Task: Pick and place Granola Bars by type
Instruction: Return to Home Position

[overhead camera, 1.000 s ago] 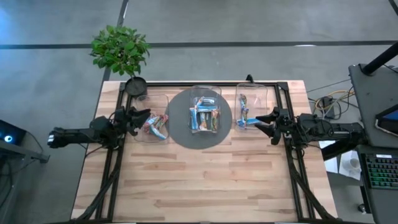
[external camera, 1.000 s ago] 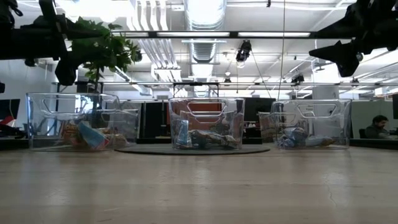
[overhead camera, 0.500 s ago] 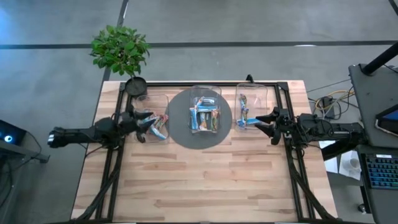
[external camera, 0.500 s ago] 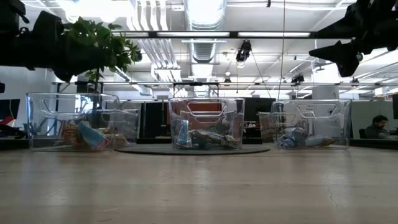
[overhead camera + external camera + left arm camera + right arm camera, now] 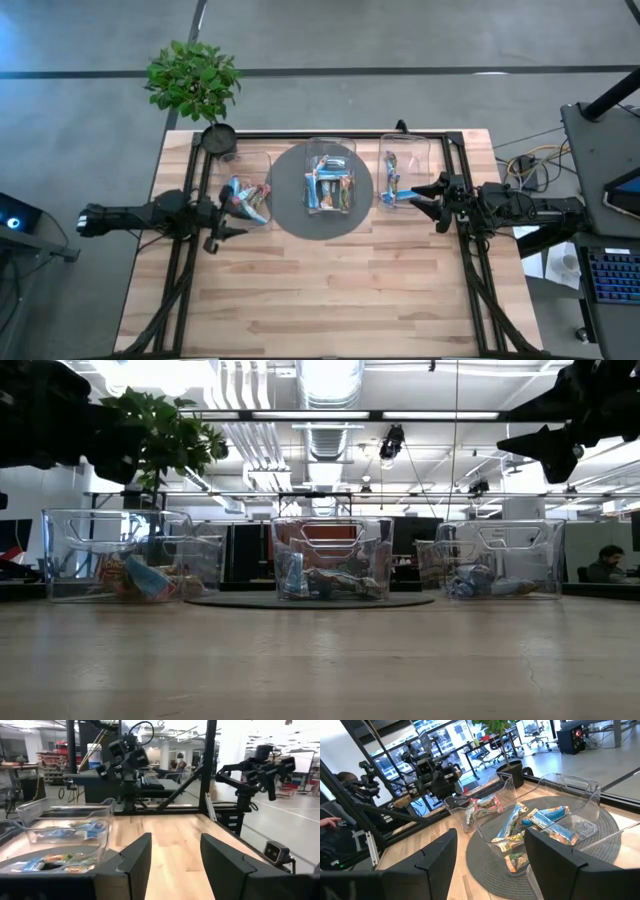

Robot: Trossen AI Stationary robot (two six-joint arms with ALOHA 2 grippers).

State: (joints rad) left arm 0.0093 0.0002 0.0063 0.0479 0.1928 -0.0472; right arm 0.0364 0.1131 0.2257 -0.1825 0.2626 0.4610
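Bars: shiny-wrapped granola bars point(image 5: 248, 198) in clear plastic left bin point(image 5: 262, 158), just far-right of left tool point(image 5: 229, 221).
Tools: both open, empty; right tool point(image 5: 418, 197) by matching right bin point(image 5: 405, 141).

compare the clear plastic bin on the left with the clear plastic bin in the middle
The left clear plastic bin stands on the bare wooden table; the middle clear plastic bin stands on a round grey mat. The left bin's granola bars show red wrappers; the middle bin's granola bars look mostly blue and yellow. Both are clear and open-topped.
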